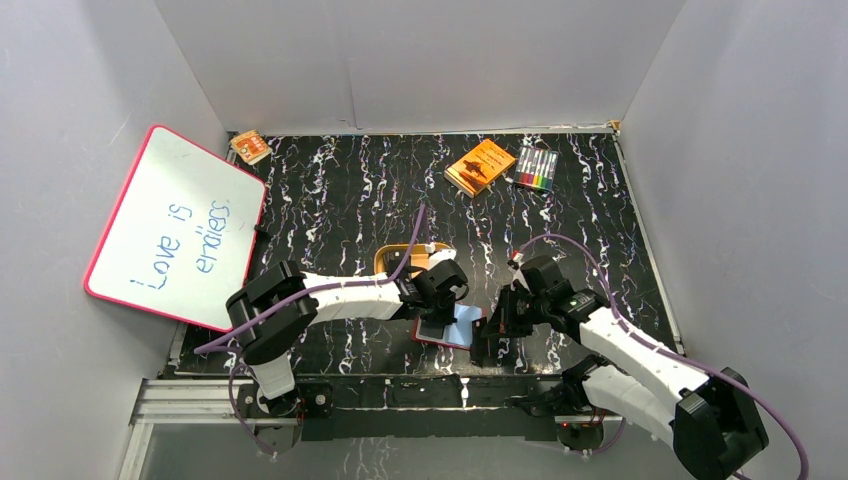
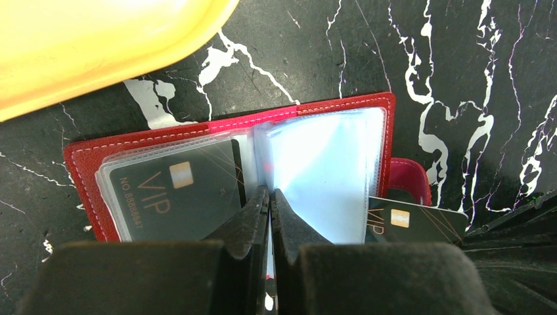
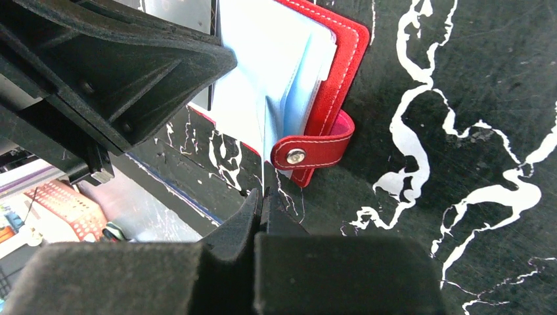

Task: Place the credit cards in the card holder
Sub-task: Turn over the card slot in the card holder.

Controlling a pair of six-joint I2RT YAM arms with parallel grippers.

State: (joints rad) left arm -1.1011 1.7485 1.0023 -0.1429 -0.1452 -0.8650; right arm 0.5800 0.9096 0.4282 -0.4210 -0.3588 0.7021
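Observation:
The card holder (image 1: pixel 466 323), a dark red wallet, lies open near the table's front edge, with its pale blue-grey pockets (image 2: pixel 328 167) facing up. One black VIP credit card (image 2: pixel 174 190) sits in its left pocket. My left gripper (image 2: pixel 269 197) is shut on a thin clear pocket sheet at the wallet's spine. My right gripper (image 3: pixel 264 195) is shut on a second black credit card (image 2: pixel 414 223), which it holds at the wallet's right edge beside the snap strap (image 3: pixel 312 147). That card shows edge-on in the right wrist view (image 3: pixel 265 164). In the top view the two grippers (image 1: pixel 437 318) (image 1: pixel 488 340) flank the wallet.
A tan oval tray (image 1: pixel 393 258) stands just behind the wallet, close to my left gripper (image 2: pixel 79 46). An orange box (image 1: pixel 480 165) and a pack of markers (image 1: pixel 536 168) lie at the back right. A whiteboard (image 1: pixel 175 225) leans at the left. The table's front edge is close by.

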